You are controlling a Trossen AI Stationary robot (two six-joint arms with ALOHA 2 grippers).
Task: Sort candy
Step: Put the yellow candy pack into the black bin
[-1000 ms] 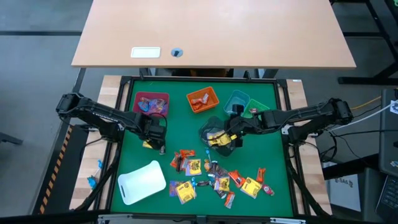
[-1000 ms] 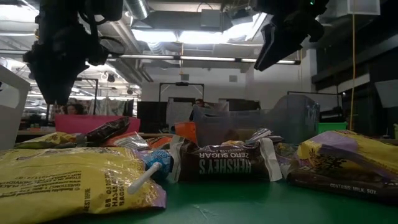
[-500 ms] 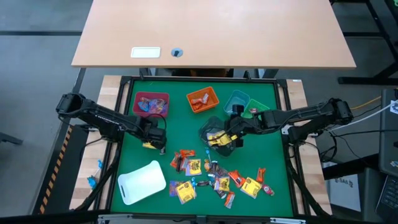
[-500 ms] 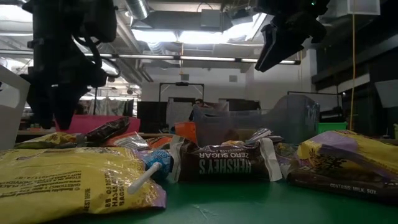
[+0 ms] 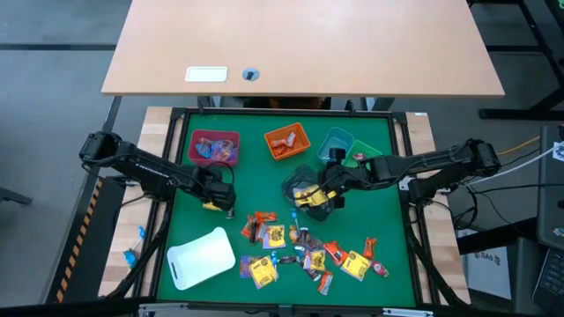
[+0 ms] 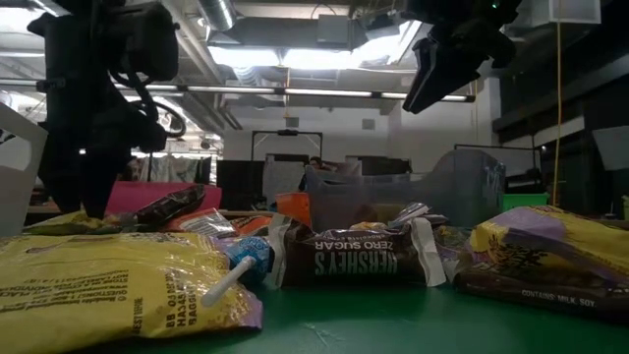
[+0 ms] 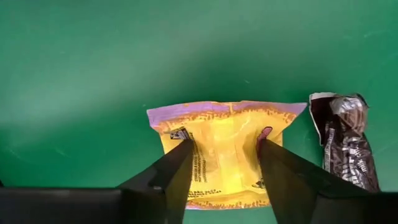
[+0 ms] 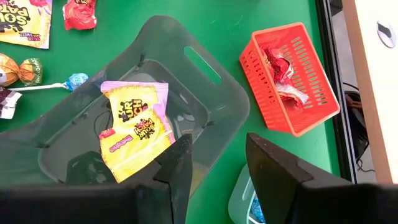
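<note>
The left end effector (image 7: pixel 224 155) is down on the green surface (image 5: pixel 256 189) beside the pink bin (image 5: pixel 214 146), its fingers (image 7: pixel 177 171) part-open astride a yellow candy packet (image 7: pixel 221 152), while the right end effector (image 8: pixel 217 158), part-open and empty, hovers over the grey bin (image 8: pixel 205 93) holding more yellow packets (image 8: pixel 134 127).

L gripper (image 7: pixel 224 149) sits low at the table's left side, fingers (image 7: pixel 177 171) apart. R gripper (image 8: pixel 217 146) hangs mid-table, arm stretched inward, fingers parted.
</note>
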